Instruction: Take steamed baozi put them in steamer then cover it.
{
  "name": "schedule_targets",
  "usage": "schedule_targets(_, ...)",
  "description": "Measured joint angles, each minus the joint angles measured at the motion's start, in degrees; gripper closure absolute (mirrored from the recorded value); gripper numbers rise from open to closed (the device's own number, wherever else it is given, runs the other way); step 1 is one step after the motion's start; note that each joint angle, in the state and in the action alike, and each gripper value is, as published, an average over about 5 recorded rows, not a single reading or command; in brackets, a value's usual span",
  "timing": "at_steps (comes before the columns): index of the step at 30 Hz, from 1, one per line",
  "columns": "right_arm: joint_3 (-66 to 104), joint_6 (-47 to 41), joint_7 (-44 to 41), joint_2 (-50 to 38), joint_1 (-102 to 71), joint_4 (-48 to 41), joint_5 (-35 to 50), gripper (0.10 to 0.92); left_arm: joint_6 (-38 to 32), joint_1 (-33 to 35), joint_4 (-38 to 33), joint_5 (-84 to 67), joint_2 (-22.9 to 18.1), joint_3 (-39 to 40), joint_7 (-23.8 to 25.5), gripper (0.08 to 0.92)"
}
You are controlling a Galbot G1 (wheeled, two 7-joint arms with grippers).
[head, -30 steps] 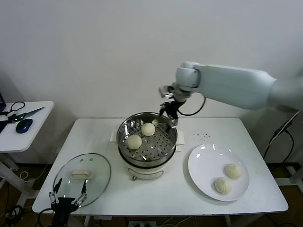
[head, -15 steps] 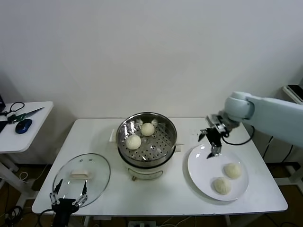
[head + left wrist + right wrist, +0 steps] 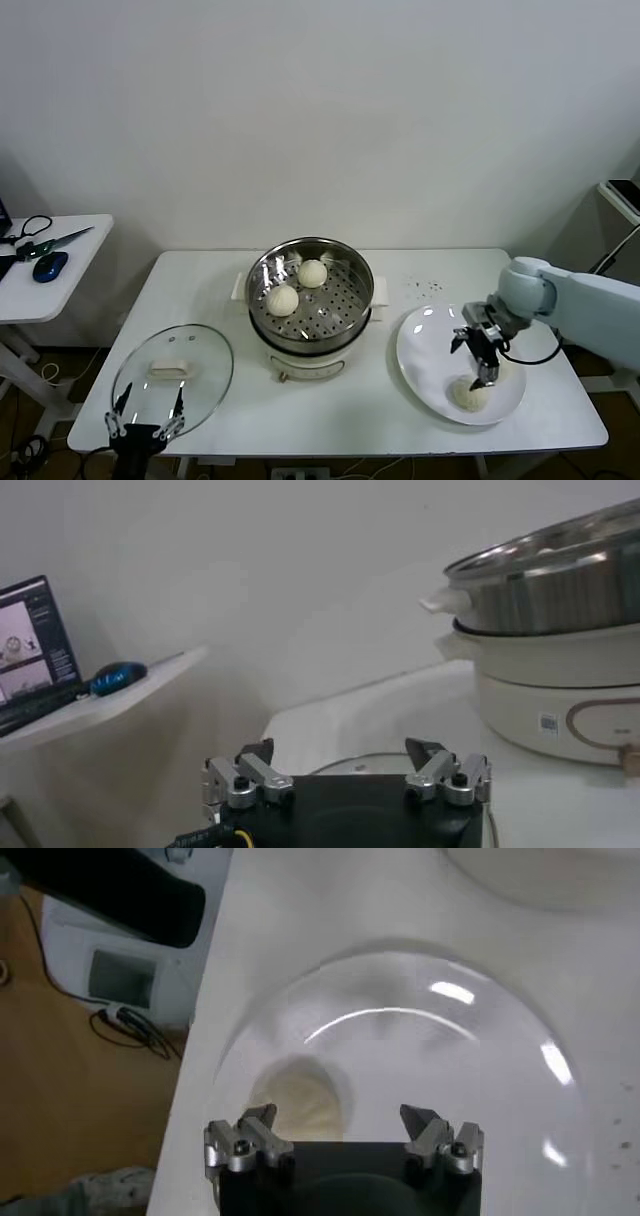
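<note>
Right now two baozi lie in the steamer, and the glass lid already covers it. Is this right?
Not quite. Two baozi do lie in the steamer, but it is uncovered. The head view shows the glass lid flat on the table, on the robot's left of the steamer.

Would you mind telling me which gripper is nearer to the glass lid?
Left. The left gripper hangs open at the near rim of the glass lid; the right gripper is open over the plate across the table.

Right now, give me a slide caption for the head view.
Open right hand above a cream bun on the white plate; two buns sit in the steel steamer.
</note>
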Motion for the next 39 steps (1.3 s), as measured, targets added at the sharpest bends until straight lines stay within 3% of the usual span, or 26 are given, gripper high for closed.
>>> schedule_targets(15, 1.22, 0.5, -0.29, 0.08, -3.93, -1.89, -2.77, 0.209, -0.1, 0.12, 0.33, 0.58, -0.05, 0.14, -0.01, 0.177)
schedule_targets(26, 1.74, 0.95, -0.39, 1.38, -4.42, -3.3, -3.19, 0.336, -0.23, 0.24, 0.43, 0.64, -0.05, 0.08, -0.01, 0.177)
schedule_targets(39, -1.51, 7.44, -1.33, 4.19, 2.43, -5.05, -4.52, 0.354, -0.27, 0.41, 0.57, 0.69, 0.07, 0.05, -0.01, 0.177)
